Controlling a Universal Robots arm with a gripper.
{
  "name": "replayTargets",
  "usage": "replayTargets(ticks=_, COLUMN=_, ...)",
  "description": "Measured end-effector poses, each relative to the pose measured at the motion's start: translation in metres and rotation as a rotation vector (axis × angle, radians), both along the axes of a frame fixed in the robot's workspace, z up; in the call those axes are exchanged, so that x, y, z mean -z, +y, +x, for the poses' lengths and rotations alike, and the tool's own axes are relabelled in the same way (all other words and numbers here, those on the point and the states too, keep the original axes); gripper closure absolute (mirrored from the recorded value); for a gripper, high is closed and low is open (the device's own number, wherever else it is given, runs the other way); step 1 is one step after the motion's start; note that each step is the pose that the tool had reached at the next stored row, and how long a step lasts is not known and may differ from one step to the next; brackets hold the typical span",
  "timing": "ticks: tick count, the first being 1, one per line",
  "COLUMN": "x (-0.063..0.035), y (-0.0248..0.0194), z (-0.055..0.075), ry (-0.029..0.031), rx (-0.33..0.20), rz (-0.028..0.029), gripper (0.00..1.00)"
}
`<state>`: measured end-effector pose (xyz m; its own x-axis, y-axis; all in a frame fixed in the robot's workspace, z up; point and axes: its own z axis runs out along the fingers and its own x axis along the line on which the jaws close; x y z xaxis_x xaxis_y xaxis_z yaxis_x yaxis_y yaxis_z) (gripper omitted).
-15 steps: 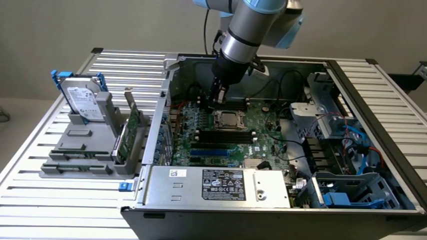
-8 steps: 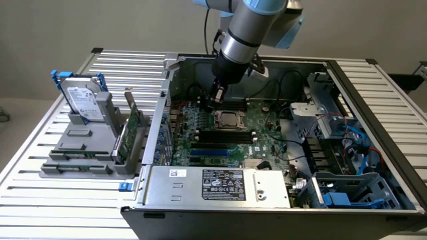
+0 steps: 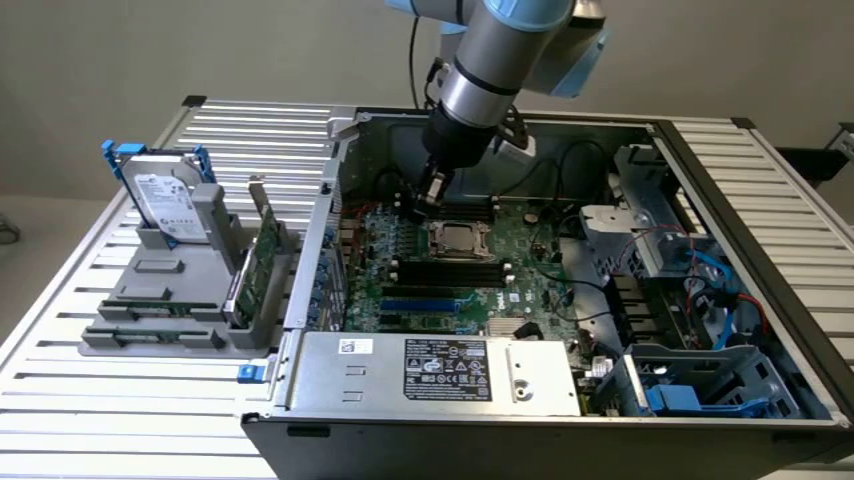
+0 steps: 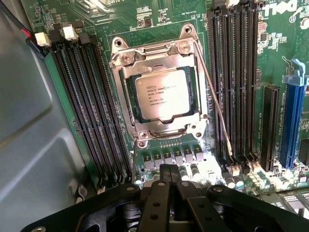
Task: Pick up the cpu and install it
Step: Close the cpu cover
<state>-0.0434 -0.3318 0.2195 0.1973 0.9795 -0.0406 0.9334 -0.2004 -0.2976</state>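
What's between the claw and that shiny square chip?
Between claw and chip, the wrist view shows the socket's metal frame and a row of small grey parts.

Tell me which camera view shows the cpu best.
The wrist view: the small square silver-grey cpu sits unobstructed inside its metal socket frame, printed markings visible. The exterior view shows it as a tiny pale square on the green motherboard.

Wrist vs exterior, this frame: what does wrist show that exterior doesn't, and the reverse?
Wrist view adds: print on the cpu, the screws of the metal frame around it, a thin lever rod slanting beside it, memory slots on both sides.
Exterior view adds: the whole open case, the arm, the hard drive upright in a grey rack at the exterior view's left.
Shared: cpu lying inside that frame, gripper close by, not touching it.
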Motion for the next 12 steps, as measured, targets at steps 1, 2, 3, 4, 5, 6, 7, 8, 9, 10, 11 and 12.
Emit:
replayTargets(ticks=1, x=-0.0003, y=-0.0008, z=0.0, ry=0.0001, rx=0.001, rz=-0.0003, gripper=0.89)
replayTargets(ticks=2, x=-0.0014, y=-0.0022, z=-0.001, ry=0.0001, rx=0.001, rz=-0.0007, gripper=0.89)
replayTargets(ticks=3, x=-0.0032, y=-0.0038, z=-0.001, ry=0.0002, rx=0.002, rz=-0.0009, gripper=0.89)
replayTargets(ticks=4, x=-0.0052, y=-0.0053, z=-0.001, ry=0.0002, rx=0.002, rz=-0.0009, gripper=0.89)
replayTargets(ticks=5, x=-0.0071, y=-0.0064, z=-0.001, ry=0.0001, rx=0.004, rz=-0.0007, gripper=0.89)
replayTargets(ticks=6, x=-0.0089, y=-0.0071, z=-0.001, ry=0.0002, rx=0.006, rz=-0.0008, gripper=0.89)
replayTargets(ticks=7, x=-0.0105, y=-0.0075, z=-0.001, ry=0.0002, rx=0.01, rz=-0.0009, gripper=0.89)
replayTargets(ticks=8, x=-0.0115, y=-0.0076, z=-0.001, ry=0.0002, rx=0.015, rz=-0.0012, gripper=0.89)
replayTargets(ticks=9, x=-0.0122, y=-0.0077, z=-0.001, ry=0.0001, rx=0.021, rz=-0.002, gripper=0.89)
replayTargets(ticks=10, x=-0.0126, y=-0.0077, z=-0.001, ry=0.0001, rx=0.03, rz=-0.0032, gripper=0.89)
replayTargets(ticks=11, x=-0.0129, y=-0.0077, z=-0.001, ry=0.0001, rx=0.04, rz=-0.0045, gripper=0.89)
replayTargets(ticks=12, x=-0.0131, y=-0.0077, z=-0.001, ry=0.0001, rx=0.05, rz=-0.0058, gripper=0.89)
